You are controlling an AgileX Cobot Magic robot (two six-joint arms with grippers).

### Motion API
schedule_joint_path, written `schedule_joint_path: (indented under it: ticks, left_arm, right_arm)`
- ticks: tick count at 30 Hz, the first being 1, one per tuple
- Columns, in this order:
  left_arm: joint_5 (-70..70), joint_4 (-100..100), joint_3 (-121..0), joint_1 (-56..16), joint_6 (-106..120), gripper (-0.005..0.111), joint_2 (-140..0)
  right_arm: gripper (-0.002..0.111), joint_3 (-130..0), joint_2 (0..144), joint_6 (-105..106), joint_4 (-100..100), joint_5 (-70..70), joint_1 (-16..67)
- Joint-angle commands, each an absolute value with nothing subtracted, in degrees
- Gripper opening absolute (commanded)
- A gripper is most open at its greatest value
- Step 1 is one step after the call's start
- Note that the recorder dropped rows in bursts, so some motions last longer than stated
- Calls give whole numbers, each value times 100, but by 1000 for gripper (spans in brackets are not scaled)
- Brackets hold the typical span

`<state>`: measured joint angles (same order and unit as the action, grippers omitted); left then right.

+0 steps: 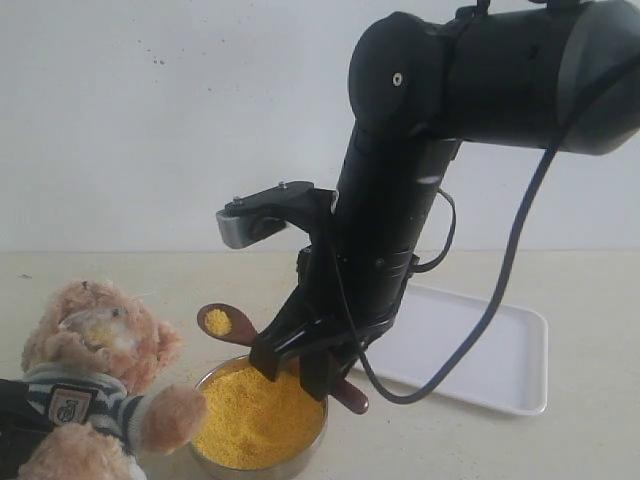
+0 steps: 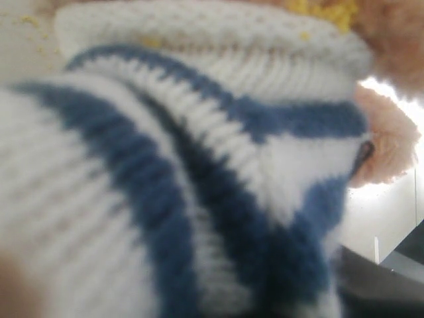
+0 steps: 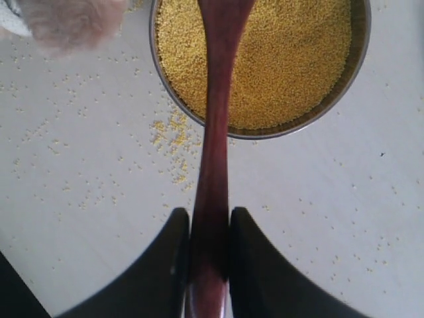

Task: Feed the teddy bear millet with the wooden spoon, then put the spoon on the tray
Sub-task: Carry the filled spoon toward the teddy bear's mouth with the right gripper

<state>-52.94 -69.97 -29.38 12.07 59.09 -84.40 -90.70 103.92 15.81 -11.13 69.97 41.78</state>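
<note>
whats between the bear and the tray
In the exterior view, the bowl of millet sits between the bear and the tray, with the right gripper holding the spoon above it.

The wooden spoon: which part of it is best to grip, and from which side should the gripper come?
Grip the wooden spoon by its thin straight handle, near the tail end, coming down from above with a finger on each side, as the right gripper does now. Its oval bowl carries millet, so that end should likely stay free and level.

The teddy bear (image 2: 199,165) nearly fills the left wrist view, blurred and cropped.
</note>
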Motion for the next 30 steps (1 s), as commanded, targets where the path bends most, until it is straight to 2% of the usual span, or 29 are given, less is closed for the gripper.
schedule_joint_path:
  ticks: [1, 16, 20, 25, 30]
  left_arm:
    - [-5415, -7090, -2925, 1208, 5871, 4, -8371]
    - [-5536, -7304, -2471, 1208, 5871, 4, -8371]
    - [-5536, -7307, -2471, 1208, 5871, 4, -8371]
    - [-5536, -7307, -2471, 1208, 5871, 4, -8371]
    - [-5536, -7307, -2471, 1208, 5871, 4, -8371]
  right_arm:
    - [0, -9062, 10298, 1741, -1139, 6996, 4178]
    - [0, -9196, 10298, 2278, -1102, 6996, 4252]
    - [0, -9343, 10298, 2537, -1103, 6954, 4552]
    - [0, -9341, 10349, 2740, -454, 6011, 5207]
    - [0, -9326, 10371, 2683, 310, 5612, 5486]
